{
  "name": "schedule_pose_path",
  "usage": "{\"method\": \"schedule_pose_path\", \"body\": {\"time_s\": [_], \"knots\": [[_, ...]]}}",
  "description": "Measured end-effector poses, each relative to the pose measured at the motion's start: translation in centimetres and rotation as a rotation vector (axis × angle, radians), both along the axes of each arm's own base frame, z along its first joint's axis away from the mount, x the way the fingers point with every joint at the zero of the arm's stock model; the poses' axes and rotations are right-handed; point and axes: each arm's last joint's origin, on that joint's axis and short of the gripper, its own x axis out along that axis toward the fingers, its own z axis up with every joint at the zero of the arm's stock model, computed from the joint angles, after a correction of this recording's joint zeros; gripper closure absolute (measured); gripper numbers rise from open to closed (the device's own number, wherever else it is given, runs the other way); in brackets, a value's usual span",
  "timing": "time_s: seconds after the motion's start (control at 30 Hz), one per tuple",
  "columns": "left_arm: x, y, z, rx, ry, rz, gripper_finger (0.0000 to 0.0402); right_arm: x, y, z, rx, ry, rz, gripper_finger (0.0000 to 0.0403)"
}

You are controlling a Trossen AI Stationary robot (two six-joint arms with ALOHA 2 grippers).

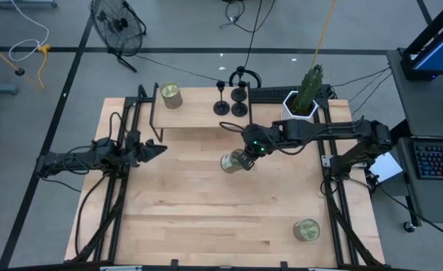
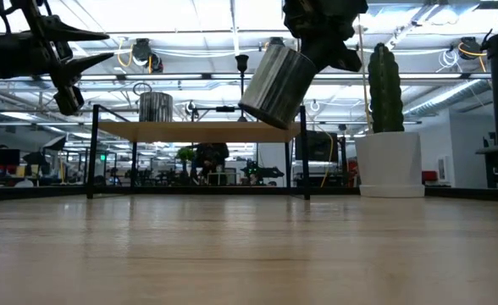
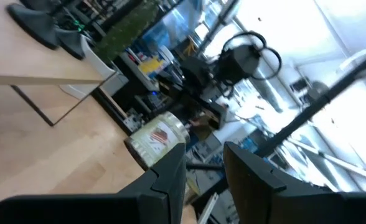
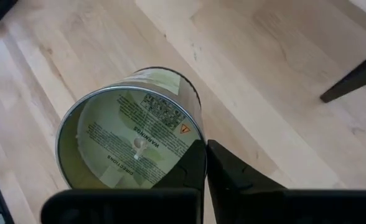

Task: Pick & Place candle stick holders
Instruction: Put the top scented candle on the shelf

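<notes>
A tilted metal tin point(image 2: 276, 85) hangs from the right gripper point(image 2: 321, 38) above the table point(image 2: 249, 250).

The tin candle jar point(image 4: 132, 127) pinched in my right gripper point(image 4: 203, 163) shows a label on its end, seen upside down: the word "WARNING" beside a triangle sign, with "DIRECTIONS" lower down. The smaller print around them is too fine for me to read.

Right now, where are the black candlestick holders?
In the high view, the candlestick holders stand together on the small raised shelf at the table's far edge, left of the potted cactus.
</notes>
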Motion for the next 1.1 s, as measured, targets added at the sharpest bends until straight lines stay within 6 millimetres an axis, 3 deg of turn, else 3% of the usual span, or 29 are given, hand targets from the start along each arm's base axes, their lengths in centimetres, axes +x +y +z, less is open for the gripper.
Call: {"method": "schedule_pose_path", "body": {"time_s": [0.37, 0.57, 0.87, 1.1], "knots": [[0.1, 0.1, 0.3, -0.055, -0.030, 0.012, 0.0289, 0.2, -0.6, 0.2, -0.038, -0.030, -0.016, 0.0403], [1.1, 0.1, 2.2, -0.011, 0.030, 0.025, 0.0289, 0.2, -0.8, 0.2, -0.061, -0.031, -0.032, 0.0403], [5.2, 0.2, 5.9, 0.061, 0.184, -0.001, 0.0289, 0.7, -0.9, -0.7, -0.069, 0.011, -0.027, 0.0403], [9.2, -0.2, 7.3, 0.056, 0.340, -0.045, 0.0289, 1.8, -0.9, -2.5, -0.100, 0.072, -0.003, 0.0403]]}}
